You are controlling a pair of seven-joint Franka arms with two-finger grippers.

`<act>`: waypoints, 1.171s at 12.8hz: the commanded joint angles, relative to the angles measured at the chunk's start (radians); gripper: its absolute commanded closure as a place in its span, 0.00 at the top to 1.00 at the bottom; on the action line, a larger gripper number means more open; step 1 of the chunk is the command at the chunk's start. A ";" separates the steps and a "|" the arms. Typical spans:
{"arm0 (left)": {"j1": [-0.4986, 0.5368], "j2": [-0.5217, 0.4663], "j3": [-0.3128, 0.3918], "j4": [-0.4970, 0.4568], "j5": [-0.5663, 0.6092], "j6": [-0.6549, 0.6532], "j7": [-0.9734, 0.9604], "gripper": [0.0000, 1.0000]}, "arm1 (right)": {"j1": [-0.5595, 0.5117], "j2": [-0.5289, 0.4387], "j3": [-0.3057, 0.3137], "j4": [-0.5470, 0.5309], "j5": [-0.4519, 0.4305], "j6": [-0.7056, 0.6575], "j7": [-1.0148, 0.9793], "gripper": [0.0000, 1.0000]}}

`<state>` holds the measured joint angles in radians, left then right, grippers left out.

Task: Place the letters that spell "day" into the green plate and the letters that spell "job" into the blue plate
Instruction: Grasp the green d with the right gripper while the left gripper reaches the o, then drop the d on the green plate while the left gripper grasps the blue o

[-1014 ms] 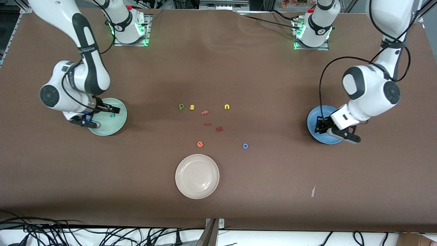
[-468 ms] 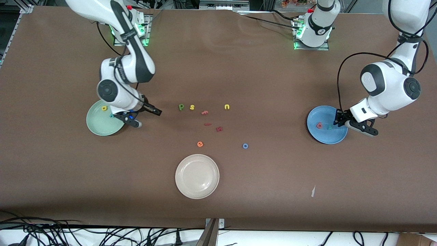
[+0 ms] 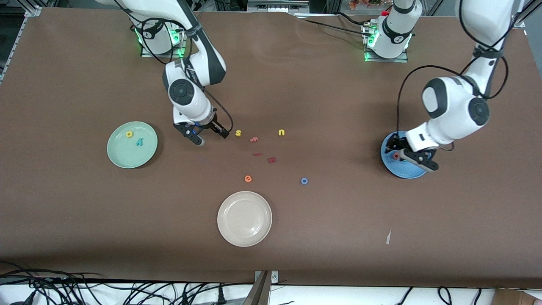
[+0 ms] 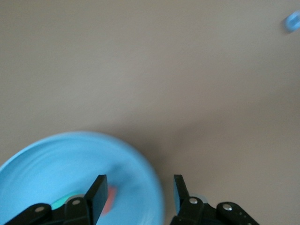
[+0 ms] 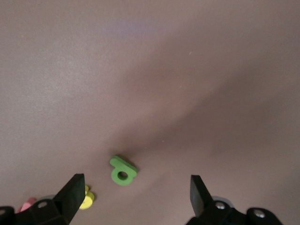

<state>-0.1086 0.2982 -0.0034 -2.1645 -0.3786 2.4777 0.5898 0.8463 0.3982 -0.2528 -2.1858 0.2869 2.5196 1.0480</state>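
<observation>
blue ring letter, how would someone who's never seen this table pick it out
Start at the cream plate, nearest the front camera. The blue ring letter lies on bare table just farther from the camera than that plate, toward the left arm's end. It is the only blue letter, a closed ring; the orange letter beside it is open.

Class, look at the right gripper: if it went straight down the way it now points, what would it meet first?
Most likely the green letter, which lies on the table between the open fingers of the right gripper; how high it hangs above the letter is unclear.
</observation>
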 commanded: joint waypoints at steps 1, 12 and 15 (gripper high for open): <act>-0.103 0.099 0.002 0.148 -0.081 0.013 -0.062 0.70 | 0.060 0.031 -0.011 -0.057 0.002 0.116 0.090 0.98; -0.482 0.366 0.086 0.550 0.195 -0.028 -0.574 0.69 | 0.074 0.070 -0.016 -0.040 0.002 0.162 0.096 0.26; -0.509 0.412 0.098 0.629 0.288 -0.091 -0.642 0.69 | 0.074 0.053 -0.025 -0.037 0.002 0.154 0.073 0.16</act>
<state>-0.5919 0.6595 0.0679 -1.6097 -0.1340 2.4255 -0.0088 0.9073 0.4508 -0.2615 -2.2240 0.2868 2.6649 1.1353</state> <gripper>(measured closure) 0.308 0.705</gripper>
